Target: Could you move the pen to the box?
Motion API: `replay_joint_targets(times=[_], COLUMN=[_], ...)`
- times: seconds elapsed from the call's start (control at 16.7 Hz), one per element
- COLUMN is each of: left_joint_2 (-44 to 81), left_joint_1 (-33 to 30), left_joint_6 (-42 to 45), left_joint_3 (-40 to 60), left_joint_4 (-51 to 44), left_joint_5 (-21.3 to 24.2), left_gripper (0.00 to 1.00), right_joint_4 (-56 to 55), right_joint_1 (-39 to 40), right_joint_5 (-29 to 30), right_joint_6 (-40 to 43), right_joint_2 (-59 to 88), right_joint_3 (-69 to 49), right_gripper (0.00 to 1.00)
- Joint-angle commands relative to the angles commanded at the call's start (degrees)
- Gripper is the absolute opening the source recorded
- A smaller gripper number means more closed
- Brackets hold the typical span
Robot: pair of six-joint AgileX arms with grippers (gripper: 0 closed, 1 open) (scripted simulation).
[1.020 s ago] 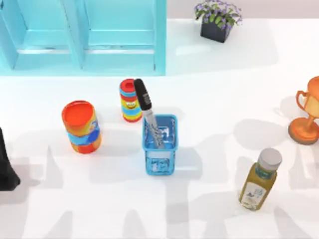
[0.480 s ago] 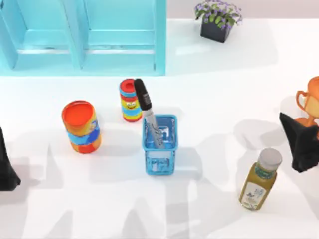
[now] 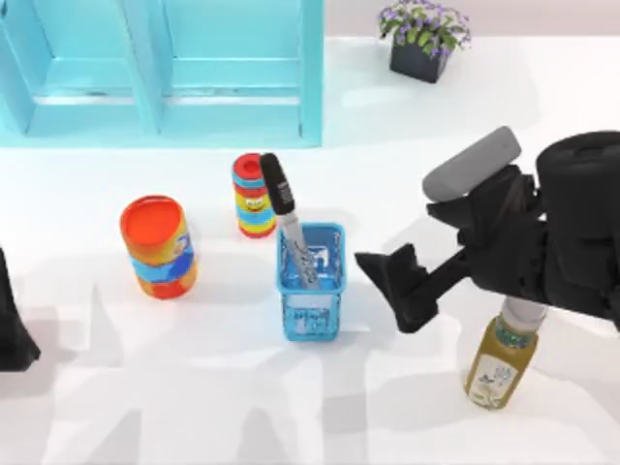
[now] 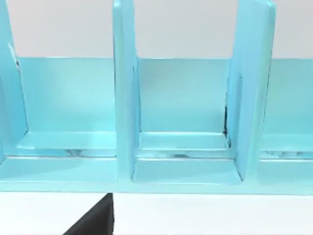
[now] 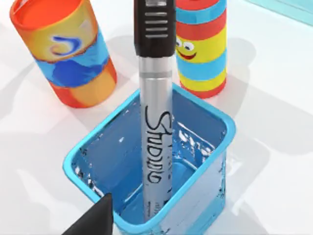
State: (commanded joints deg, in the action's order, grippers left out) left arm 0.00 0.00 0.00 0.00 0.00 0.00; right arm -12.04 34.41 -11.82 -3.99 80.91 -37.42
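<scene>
Shelving (image 3: 165, 68), big and turquoise, spans the far side of the table (image 3: 194, 407), well beyond the fingers of either arm. Right arm next, and it's the busy one: its gripper (image 3: 392, 281) hangs just beside the blue box (image 3: 311, 291), fingers (image 3: 415, 312) spread apart and pinching nothing. Left gripper (image 3: 12, 329) sits parked at the table's left edge, and I cannot tell how its fingers stand. Then the bystanders: an orange can (image 3: 158, 247) and a striped can (image 3: 253, 195) on the far side of the box from the right fingers, a juice bottle (image 3: 504, 354) tucked under the right arm, a potted plant (image 3: 423, 39) far off.

Now the pen (image 3: 288, 225), and it's already standing in the box! Right wrist view confirms it: barrel (image 5: 155, 147) down inside the blue walls, black cap (image 5: 154, 27) poking out the top. Its long axis runs nearly upright, leaning slightly so the cap tips away from the right fingers toward the striped can, tip planted on the box floor. By my reading the pen stood there before the arm came; the arm is still moving in toward it.
</scene>
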Motion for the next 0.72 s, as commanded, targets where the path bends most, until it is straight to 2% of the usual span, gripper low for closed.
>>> replay_joint_targets(times=[0.24,0.72], left_joint_2=[0.0,0.0], left_joint_1=[0.0,0.0], left_joint_6=[0.0,0.0], left_joint_3=[0.0,0.0], left_joint_4=[0.0,0.0], left_joint_5=[0.0,0.0], left_gripper=[1.0,1.0], right_joint_4=[-1.9,-2.5], right_joint_1=[3.2,3.5], right_joint_5=[-1.1,-1.1], right_joint_6=[-0.8,-1.0], right_joint_2=[7.6,9.1], right_joint_3=[-4.1,-4.9], right_gripper=[1.0,1.0])
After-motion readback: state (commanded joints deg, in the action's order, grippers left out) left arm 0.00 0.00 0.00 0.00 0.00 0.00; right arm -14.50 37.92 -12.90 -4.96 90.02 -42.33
